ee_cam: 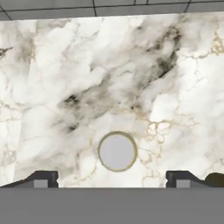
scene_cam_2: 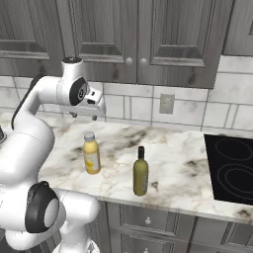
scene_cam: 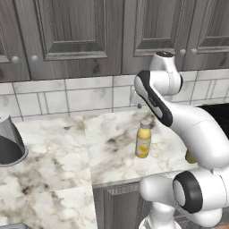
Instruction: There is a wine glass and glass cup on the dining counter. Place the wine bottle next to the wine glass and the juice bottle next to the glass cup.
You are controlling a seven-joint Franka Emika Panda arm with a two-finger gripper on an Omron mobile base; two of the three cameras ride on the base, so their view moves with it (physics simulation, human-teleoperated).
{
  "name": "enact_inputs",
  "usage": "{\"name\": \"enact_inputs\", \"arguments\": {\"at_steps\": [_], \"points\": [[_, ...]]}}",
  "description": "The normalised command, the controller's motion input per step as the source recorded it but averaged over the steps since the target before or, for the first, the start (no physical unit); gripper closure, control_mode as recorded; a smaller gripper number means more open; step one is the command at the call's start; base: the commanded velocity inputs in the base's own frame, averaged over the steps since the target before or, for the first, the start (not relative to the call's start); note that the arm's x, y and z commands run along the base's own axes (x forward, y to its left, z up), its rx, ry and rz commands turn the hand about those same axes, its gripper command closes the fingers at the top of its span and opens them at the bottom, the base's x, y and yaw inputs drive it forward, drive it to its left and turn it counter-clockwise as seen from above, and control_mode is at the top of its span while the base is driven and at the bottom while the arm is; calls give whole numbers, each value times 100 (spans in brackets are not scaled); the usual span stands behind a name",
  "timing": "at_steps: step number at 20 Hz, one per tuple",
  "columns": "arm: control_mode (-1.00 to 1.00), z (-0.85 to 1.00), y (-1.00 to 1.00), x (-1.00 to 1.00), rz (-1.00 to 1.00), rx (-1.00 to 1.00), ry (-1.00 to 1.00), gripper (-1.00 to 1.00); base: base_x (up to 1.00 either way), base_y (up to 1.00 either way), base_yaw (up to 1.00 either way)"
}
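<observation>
My hand [scene_cam_2: 84, 114] hangs open and empty above the marble worktop [scene_cam_2: 173, 163], fingers spread wide and pointing down, with the juice bottle [scene_cam_2: 91, 153] standing upright right below it; looking down, its grey-white cap sits between my two fingertips [ee_cam: 41, 179]. The wine bottle [scene_cam_2: 141, 172] stands upright just beside it, towards the black cooktop [scene_cam_2: 230, 170], the two bottles apart.

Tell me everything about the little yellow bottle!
The juice bottle is short, filled with yellow-orange liquid, with a grey-white cap and a pale label. It stands upright on the marble counter, left of the taller green wine bottle and apart from it. Nothing touches it. The open pincer hangs above it, looking down on its round cap.
</observation>
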Motion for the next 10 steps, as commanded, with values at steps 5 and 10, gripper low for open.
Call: {"name": "enact_inputs", "arguments": {"at_steps": [5, 10], "points": [[-100, -5, 0, 8, 0, 1, 31, -100, 0, 0, 0], [-100, -14, 0, 0, 0, 0, 29, -100, 0, 0, 0]]}}
